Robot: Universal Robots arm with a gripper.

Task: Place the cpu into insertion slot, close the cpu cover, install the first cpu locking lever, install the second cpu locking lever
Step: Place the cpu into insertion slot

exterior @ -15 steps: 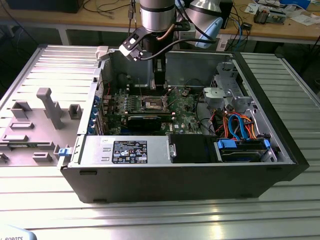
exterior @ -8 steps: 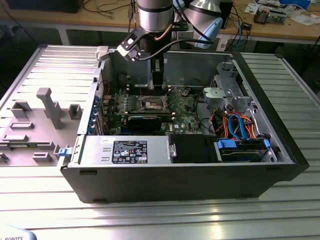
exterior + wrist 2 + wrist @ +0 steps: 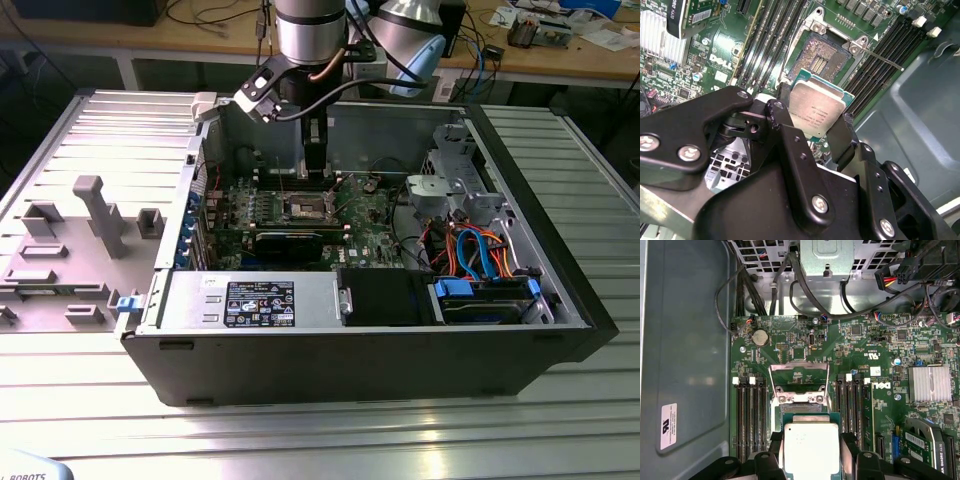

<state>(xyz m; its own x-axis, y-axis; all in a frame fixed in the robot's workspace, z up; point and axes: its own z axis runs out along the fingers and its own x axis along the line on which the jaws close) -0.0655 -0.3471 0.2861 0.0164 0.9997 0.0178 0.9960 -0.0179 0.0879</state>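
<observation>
Exterior view: an open case (image 3: 380, 350) lies on the ribbed metal counter (image 3: 300, 440), closer to the counter's edge on the exterior view's right. The arm reaches down into the case, and the gripper (image 3: 315, 168) hangs over the middle of the green motherboard (image 3: 372, 228), just above the socket (image 3: 305, 207). Grey plastic fixtures (image 3: 92, 215) stand on the counter near its edge on the exterior view's left, right beside the case.

In the second wrist view the gripper (image 3: 814, 112) is closed on the cpu (image 3: 820, 105). One black finger presses on each of two opposite edges, and the silver top of the chip faces the camera. The cpu is above the socket (image 3: 822, 57) and apart from it, not seated. The bare contact field of the socket is visible beyond the chip. A thin lever (image 3: 881, 58) sticks out from one corner of the socket, over the memory slots (image 3: 890, 45).

In the first wrist view the cpu (image 3: 811, 447) sits between the fingers (image 3: 847, 450) of the gripper (image 3: 811, 456). Just beyond the chip the cover (image 3: 799, 371) stands raised open, and the board is visible through its window. Memory slots (image 3: 747, 415) run along both sides of the socket. A round battery (image 3: 759, 337) and a ribbed heat sink (image 3: 930, 382) are farther away on the board.
</observation>
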